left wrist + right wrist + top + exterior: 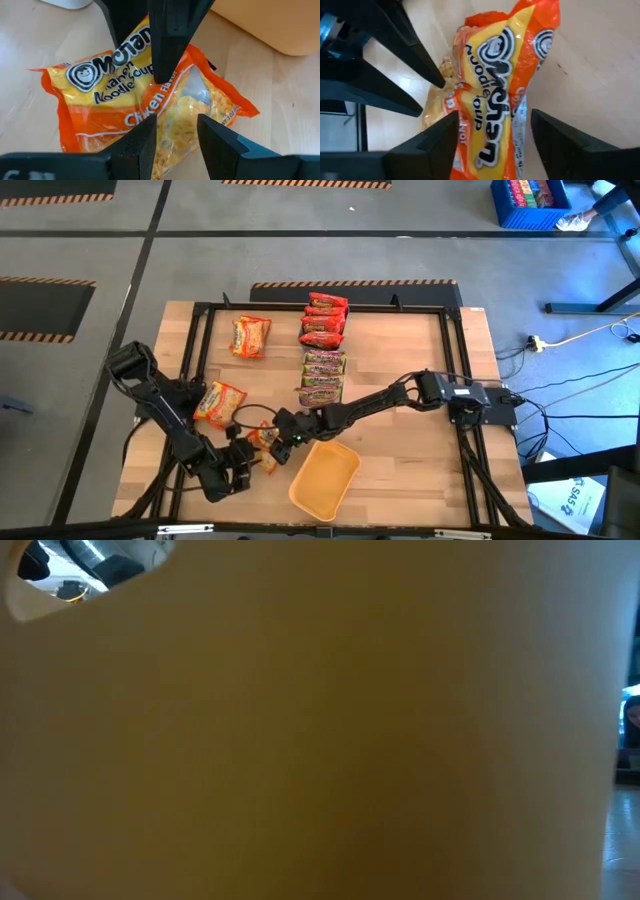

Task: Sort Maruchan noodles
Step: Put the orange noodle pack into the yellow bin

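Observation:
An orange-yellow Maruchan packet (263,440) sits near the table's near edge, between my two grippers. My left gripper (250,461) comes at it from the near-left and is part open. My right gripper (283,428) comes from the right and is open, its fingers (495,135) standing wide on either side of the packet (500,75). Two more orange-yellow packets (220,402) (250,336) lie flat on the left. Red packets (325,320) and green-and-red packets (322,376) lie in a column at the middle. My left gripper has its two fingers apart over the packet at the half printed "Chicken Flavor" (175,117), beside the clear window. The fingers come low from the near-left. The crinkled packet (110,95) slants up away from them; whether it is clear of the table I cannot tell. My right gripper has one finger (162,60) in front of the packet's face; whether it touches I cannot tell.
An orange-yellow tray (325,477) lies just right of the grippers by the near edge; its wall (320,740) fills the low view. A black frame (205,330) borders the work area. Bare wood lies right of the packet column.

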`<state>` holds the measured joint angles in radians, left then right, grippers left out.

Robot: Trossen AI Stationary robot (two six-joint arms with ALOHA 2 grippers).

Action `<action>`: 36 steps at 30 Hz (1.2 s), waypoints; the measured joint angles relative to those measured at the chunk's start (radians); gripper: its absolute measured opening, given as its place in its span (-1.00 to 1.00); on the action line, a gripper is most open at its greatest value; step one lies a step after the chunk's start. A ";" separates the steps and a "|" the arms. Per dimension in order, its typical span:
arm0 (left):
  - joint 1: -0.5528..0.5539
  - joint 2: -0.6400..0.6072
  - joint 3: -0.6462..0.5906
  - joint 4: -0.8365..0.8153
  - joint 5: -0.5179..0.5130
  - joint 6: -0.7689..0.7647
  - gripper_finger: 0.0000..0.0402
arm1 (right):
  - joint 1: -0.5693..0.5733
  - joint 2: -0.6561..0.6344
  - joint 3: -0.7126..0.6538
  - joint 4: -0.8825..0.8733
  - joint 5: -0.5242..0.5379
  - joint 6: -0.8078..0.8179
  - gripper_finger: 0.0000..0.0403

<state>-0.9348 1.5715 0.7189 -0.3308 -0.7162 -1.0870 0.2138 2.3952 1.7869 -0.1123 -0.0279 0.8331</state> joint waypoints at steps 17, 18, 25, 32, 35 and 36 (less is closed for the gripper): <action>0.000 -0.071 0.000 -0.061 0.064 0.001 -0.33 | 0.002 -0.001 0.000 0.014 0.009 -0.181 -0.94; 0.000 -0.094 0.000 -0.082 0.074 -0.007 -0.33 | 0.002 -0.001 0.000 0.014 0.012 -0.201 -0.96; -0.017 -0.277 0.000 -0.215 0.096 -0.052 -0.33 | 0.002 -0.054 -0.001 0.008 0.074 -0.360 -1.00; -0.018 -0.377 0.000 -0.235 0.071 -0.044 -0.33 | 0.002 -0.142 0.000 -0.015 0.099 -0.475 -1.00; -0.018 -0.382 0.000 -0.234 0.071 -0.037 -0.33 | 0.004 -0.178 0.000 -0.062 0.118 -0.504 -1.00; -0.018 -0.382 0.001 -0.234 0.071 -0.037 -0.33 | 0.009 -0.190 0.000 -0.083 0.125 -0.510 -1.00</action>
<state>-0.9527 1.1896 0.7197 -0.5647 -0.6449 -1.1236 0.2224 2.2054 1.7866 -0.1949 0.0966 0.3231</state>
